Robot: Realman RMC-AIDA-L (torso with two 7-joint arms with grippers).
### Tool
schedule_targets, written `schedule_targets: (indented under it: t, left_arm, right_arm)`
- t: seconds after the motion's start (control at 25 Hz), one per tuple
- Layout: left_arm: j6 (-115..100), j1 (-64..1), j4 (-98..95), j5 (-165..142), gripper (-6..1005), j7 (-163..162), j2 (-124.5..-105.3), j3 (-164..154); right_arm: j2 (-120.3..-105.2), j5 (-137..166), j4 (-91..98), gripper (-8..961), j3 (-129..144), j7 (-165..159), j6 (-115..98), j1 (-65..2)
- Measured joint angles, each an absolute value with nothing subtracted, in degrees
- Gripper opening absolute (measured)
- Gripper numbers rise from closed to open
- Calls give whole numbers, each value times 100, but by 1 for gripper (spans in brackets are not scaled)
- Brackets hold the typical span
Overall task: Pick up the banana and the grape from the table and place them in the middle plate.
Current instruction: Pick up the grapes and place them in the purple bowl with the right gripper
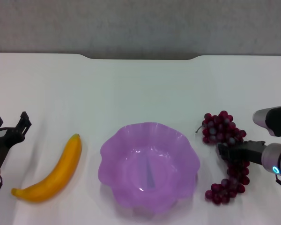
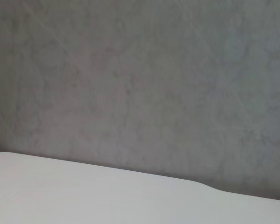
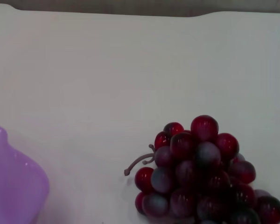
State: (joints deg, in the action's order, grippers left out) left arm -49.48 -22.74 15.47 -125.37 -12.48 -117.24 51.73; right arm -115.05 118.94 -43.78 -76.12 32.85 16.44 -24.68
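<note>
A plain grey wall (image 1: 140, 26) with faint mottling fills the top of the head view and most of the left wrist view. Below it runs a white tabletop (image 1: 131, 89), whose far edge has a shallow notch at upper centre. The light is soft and even.

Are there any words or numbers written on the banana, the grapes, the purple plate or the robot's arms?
None: no words, numbers or labels can be read anywhere.
The banana, the grape, the middle plate and the table are all plain.
The left end effector and the right end effector show only a small green and a small blue light, no writing.
</note>
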Motion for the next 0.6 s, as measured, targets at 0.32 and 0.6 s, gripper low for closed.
schedule_targets:
  t: [0.32, 0.6]
  left_arm:
    - [-4948, -2297, 1548, -12531, 767, -1248, -11724, 5150]
    - [-4977, -2271, 1518, -12513, 767, -1291, -11711, 5212]
  right_arm:
    - [-11504, 11890, -4377, 577, -7551, 3287, 1563, -2465]
    - [-11503, 11893, -4351, 527, -7515, 3288, 1543, -2450]
